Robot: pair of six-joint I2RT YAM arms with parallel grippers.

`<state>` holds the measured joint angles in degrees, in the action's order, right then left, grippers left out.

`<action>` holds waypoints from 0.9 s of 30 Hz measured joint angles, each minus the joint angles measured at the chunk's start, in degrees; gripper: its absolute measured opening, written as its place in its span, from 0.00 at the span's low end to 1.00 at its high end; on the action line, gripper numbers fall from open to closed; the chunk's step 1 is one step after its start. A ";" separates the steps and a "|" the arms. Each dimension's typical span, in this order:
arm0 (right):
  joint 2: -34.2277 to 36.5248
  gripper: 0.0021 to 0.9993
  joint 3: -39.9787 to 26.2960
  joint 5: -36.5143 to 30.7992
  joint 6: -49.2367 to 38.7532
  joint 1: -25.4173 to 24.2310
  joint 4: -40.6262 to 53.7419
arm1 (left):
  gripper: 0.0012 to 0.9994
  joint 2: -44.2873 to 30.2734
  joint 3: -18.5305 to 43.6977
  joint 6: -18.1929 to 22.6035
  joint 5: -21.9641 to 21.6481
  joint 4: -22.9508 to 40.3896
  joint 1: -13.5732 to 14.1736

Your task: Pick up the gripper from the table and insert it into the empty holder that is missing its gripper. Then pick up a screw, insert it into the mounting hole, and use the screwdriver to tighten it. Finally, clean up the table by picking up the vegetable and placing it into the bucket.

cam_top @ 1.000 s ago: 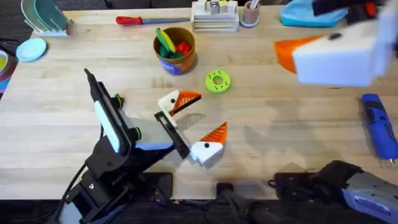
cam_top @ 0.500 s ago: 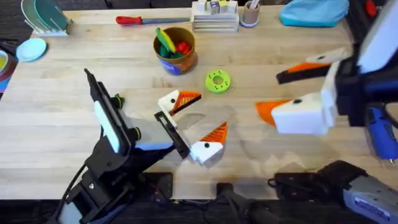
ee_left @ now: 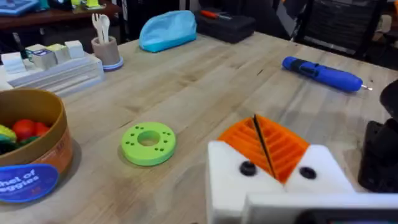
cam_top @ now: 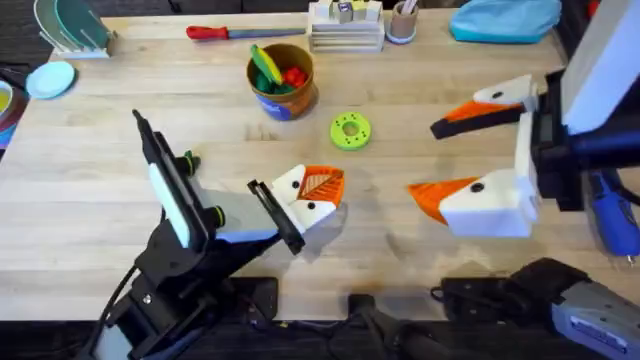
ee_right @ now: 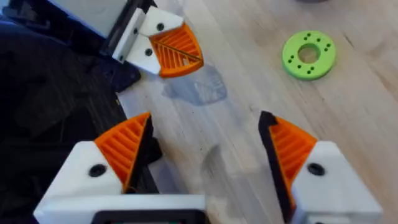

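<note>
– Where did the gripper (cam_top: 312, 190) sit?
– At the left hand (cam_top: 290, 205), against the holder (cam_top: 276, 216), its jaws shut flat together, nothing between them.

– And the right hand (cam_top: 455, 158)?
– Wide open and empty above the desk (cam_top: 420, 240), near the screwdriver (cam_top: 610, 200). The bucket (cam_top: 281, 80) stood further back.

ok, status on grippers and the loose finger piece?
Right gripper open, empty, above the table. Left gripper shut, nothing held. No loose finger piece on the table. Green ring clear.
</note>
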<state>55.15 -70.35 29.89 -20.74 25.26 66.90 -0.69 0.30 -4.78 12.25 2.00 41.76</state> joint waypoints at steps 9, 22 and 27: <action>3.46 0.99 0.00 -7.53 -0.58 -4.23 -1.51 | 0.00 0.00 0.00 0.00 0.00 1.51 0.00; 17.20 0.99 0.00 -25.29 -0.75 -43.91 -5.84 | 0.00 0.00 0.00 0.00 0.00 1.51 0.00; 23.06 0.99 0.00 -27.64 -0.75 -55.80 -5.69 | 0.00 0.00 0.00 0.00 0.00 1.51 0.00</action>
<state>78.22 -70.35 2.25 -21.49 -30.54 61.20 -0.69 0.30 -4.78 12.25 3.51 41.76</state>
